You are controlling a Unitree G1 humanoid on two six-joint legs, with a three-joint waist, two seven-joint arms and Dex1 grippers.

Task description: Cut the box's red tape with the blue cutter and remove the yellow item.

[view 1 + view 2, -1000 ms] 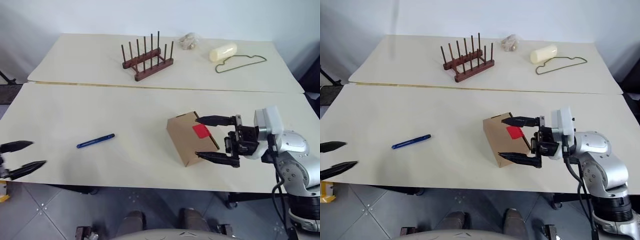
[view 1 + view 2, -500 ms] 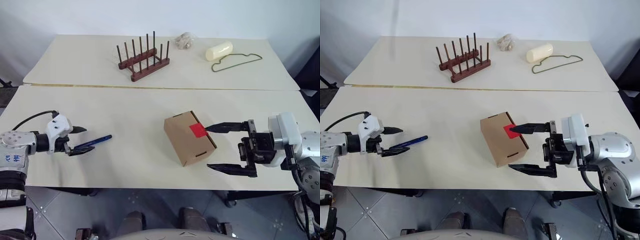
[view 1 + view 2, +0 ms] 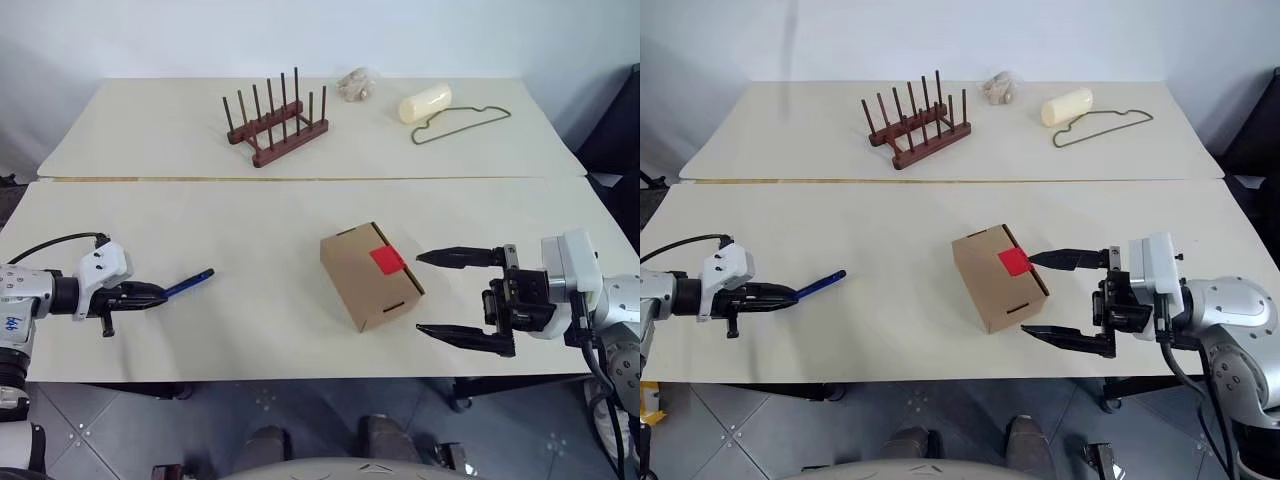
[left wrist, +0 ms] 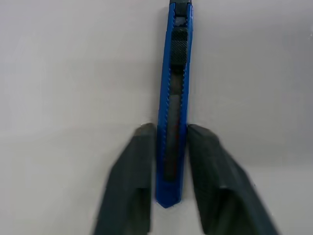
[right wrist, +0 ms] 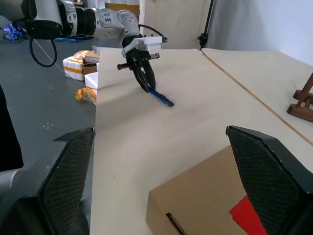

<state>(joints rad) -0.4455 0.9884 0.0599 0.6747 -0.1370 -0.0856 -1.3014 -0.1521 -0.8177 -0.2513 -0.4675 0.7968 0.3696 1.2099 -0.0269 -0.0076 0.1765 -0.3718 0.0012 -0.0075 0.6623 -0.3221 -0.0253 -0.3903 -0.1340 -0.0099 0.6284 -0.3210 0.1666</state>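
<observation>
Our left gripper (image 4: pixel 168 142) low, fingers closed in on something slim between them. Our right gripper (image 3: pixel 455 295) level, jaws spread wide, holding nothing.

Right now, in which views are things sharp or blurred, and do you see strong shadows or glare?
Left wrist view: the blue cutter looks fairly sharp, the near fingers soft, with no glare. Right wrist view: the big fingers are slightly soft, the box clear. Left eye view: even light, only faint shadows beside the box on the table.

Bright, even, diffuse light; soft faint shadows; left wrist view's fingers (image 4: pixel 132 181) blurred close-up.
</observation>
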